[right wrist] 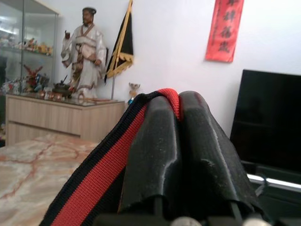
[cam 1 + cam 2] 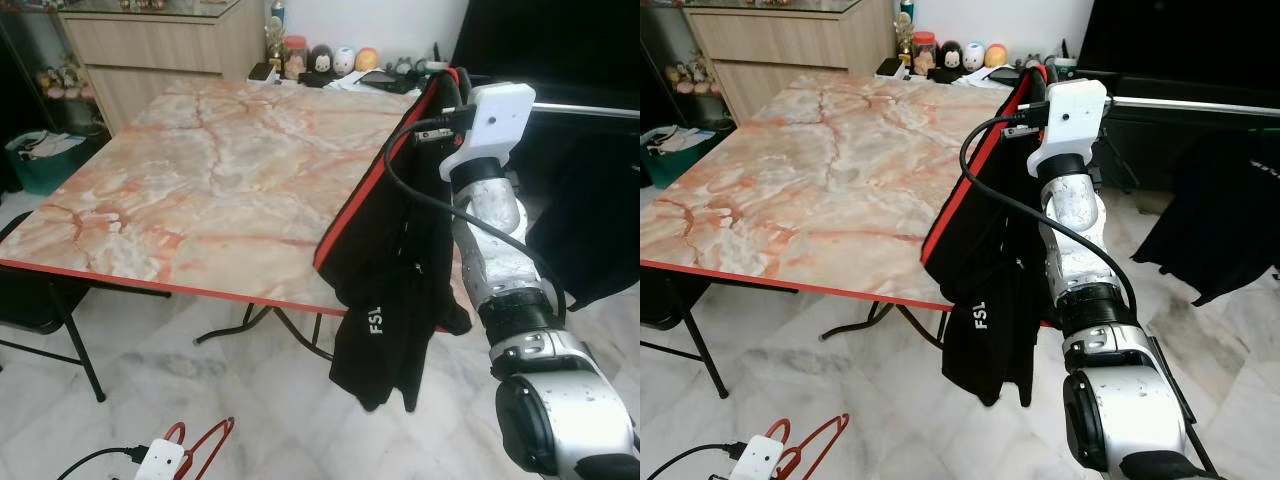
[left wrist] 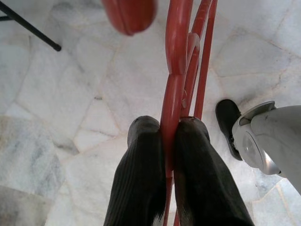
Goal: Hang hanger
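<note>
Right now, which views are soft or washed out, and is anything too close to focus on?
Left wrist view: the red hanger blurs toward its far end, sharp by the left gripper. Right wrist view: the right gripper and garment strap are soft; the background is sharp. Eye views: evenly lit; mild glare on the table.

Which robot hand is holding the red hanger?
The left end effector, low near the floor, pinches the hanger. The right end effector holds black clothing instead.

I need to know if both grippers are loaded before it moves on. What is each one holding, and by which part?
Left gripper pinches the red hanger on its bars; right gripper clamps the black garment by its red-striped edge.
</note>
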